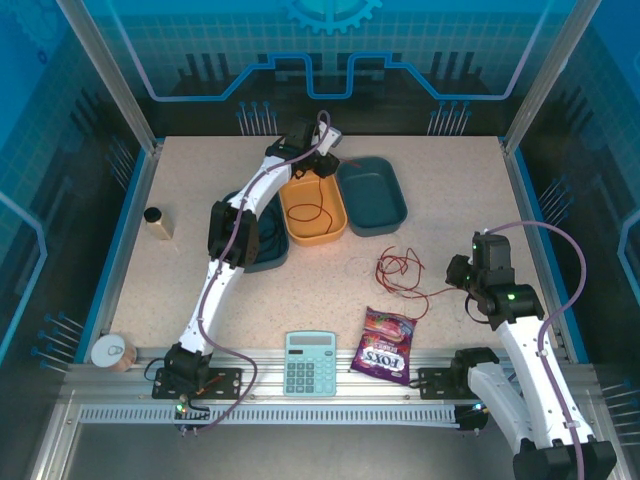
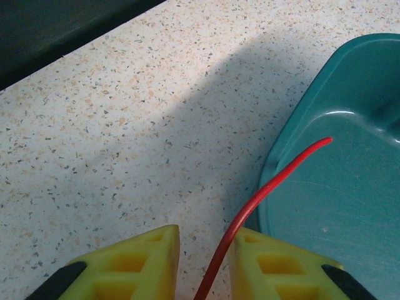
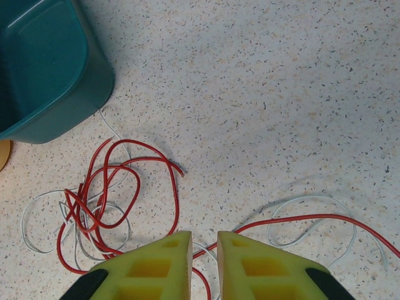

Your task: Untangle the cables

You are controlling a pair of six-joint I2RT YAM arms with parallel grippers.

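Cables [image 1: 400, 272] thin, limp, snag-prone: pinch free end, not knot [image 3: 87, 212]. Your left gripper [image 2: 204, 240] loosely straddles red cable [image 2: 262, 194]; right gripper [image 3: 204, 240] narrowly parted, empty.

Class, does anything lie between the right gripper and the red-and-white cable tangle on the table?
Nothing visible does. Bare table lies between the right gripper and the cable tangle, and loose strands reach its fingers. The teal tray sits beyond the tangle, off that path.
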